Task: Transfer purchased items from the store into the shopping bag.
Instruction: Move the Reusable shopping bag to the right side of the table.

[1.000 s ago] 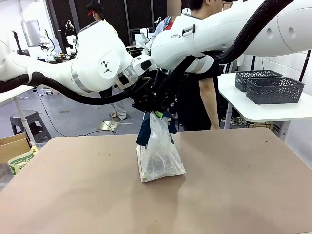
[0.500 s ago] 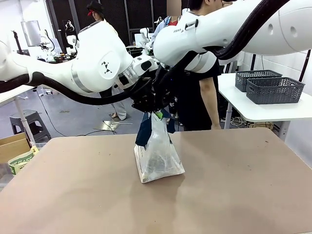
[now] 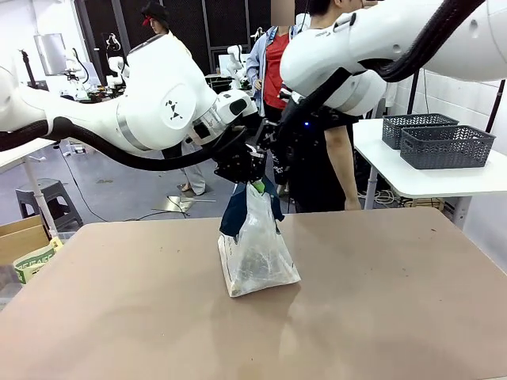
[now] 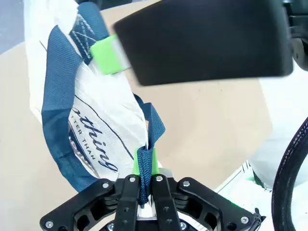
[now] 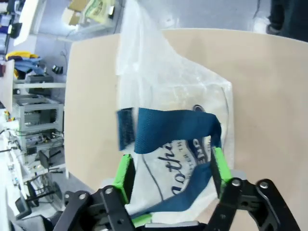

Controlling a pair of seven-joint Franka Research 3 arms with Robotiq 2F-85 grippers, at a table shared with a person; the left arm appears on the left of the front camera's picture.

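Tan table (image 3: 396, 309) in a busy workshop | left gripper (image 4: 145, 164): fingers clamped on one navy handle (image 4: 57, 120) of the shopping bag (image 3: 257, 253) | right gripper (image 5: 171, 167): fingers spread wide, second handle loop (image 5: 173, 125) lying between them | bag stands at frame centre on the table, top held high; contents too blurred to tell

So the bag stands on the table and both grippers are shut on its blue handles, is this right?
Not quite. Only the left gripper is shut on a blue handle; the right gripper is open, its fingers wide apart, as the right wrist view shows. The bag does stand on the table.
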